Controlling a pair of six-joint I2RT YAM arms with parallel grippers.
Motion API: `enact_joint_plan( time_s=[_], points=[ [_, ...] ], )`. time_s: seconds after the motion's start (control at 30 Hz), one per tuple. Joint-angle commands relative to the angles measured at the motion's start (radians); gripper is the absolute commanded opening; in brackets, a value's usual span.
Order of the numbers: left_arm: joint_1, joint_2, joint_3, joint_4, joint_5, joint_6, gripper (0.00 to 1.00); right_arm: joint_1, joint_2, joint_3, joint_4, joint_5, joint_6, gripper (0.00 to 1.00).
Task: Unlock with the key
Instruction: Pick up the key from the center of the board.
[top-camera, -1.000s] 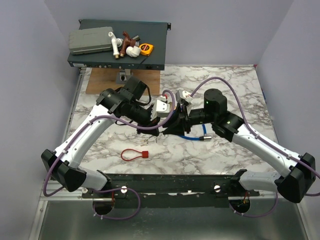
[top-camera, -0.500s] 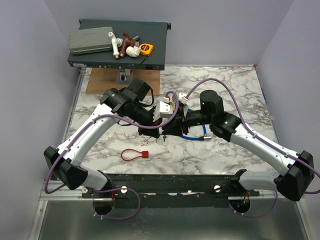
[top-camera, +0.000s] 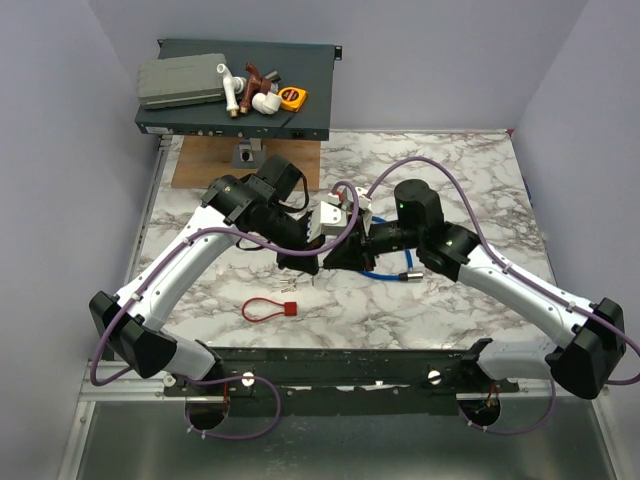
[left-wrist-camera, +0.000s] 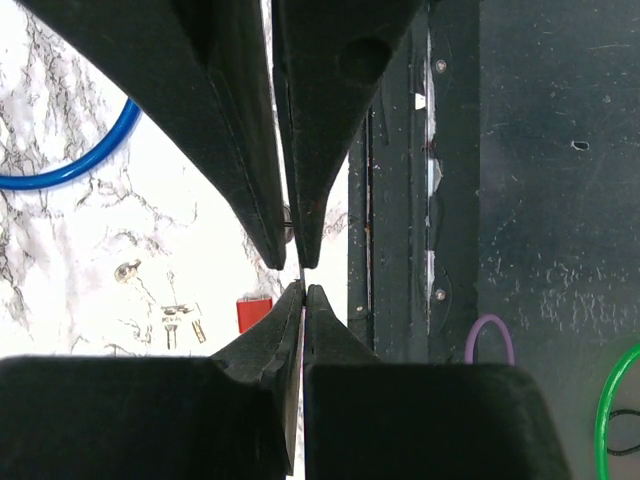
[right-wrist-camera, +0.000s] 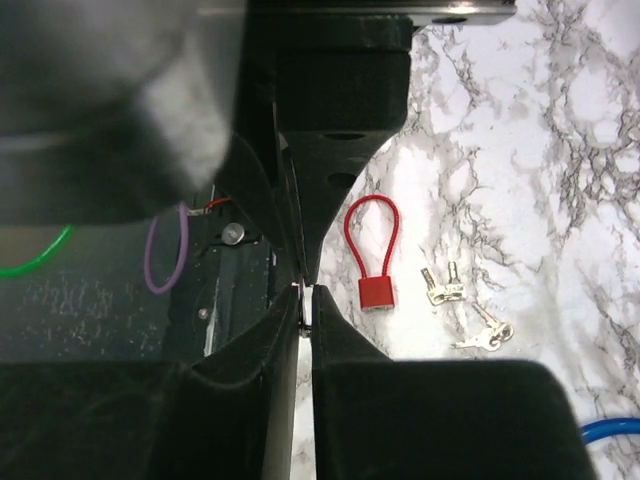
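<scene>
Over the last second your right arm has slid a little further toward the left one, and the right pincer (right-wrist-camera: 305, 297) has narrowed a good deal. The two pincers now meet tip against tip above the middle of the tabletop (top-camera: 450, 170). The left pincer (left-wrist-camera: 303, 291) has stayed pressed together the whole time, and a thin silver slip stands out of its tips. I judge this slip to be the key (left-wrist-camera: 300, 272), though it is too small to be certain.

For the task this reads as a handing-over or a re-gripping of the key, so no lock is being opened yet.

The key lies exactly in the line between the two pincers, held at one end by the left one, with its free end reaching into the slit of the right one. The right fingers are almost together, but you cannot tell from these views whether they already press on the metal.

On the tabletop below, near your edge, lie a red block with red loop (right-wrist-camera: 377, 290) and just beside it some loose keys (right-wrist-camera: 440, 290), all untouched. The blue cable lock (top-camera: 385, 272) lies under the right wrist
</scene>
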Motion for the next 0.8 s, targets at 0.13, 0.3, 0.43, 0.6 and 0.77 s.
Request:
enact_joint_plan(
  time_s=[0.13,0.3,0.43,0.6,0.77],
  points=[
    [-0.009,-0.006,0.043,0.002,0.004,-0.022,0.0,0.011,0.027,0.05,-0.063,0.049,-0.015,0.01],
    [-0.009,-0.004,0.053,0.006,0.004,-0.023,0.0,0.011,0.042,0.097,-0.132,0.05,0.013,0.01],
    [-0.009,0.004,0.062,0.006,0.0,-0.033,0.0,0.011,0.048,0.096,-0.136,0.042,0.044,0.01],
    [-0.008,-0.002,0.06,0.01,-0.012,-0.031,0.38,0.011,0.018,0.08,-0.089,0.039,0.11,0.01],
    [-0.006,-0.027,0.045,0.021,-0.015,-0.021,0.65,0.011,-0.025,0.06,-0.047,0.055,0.125,0.01]
  ],
)
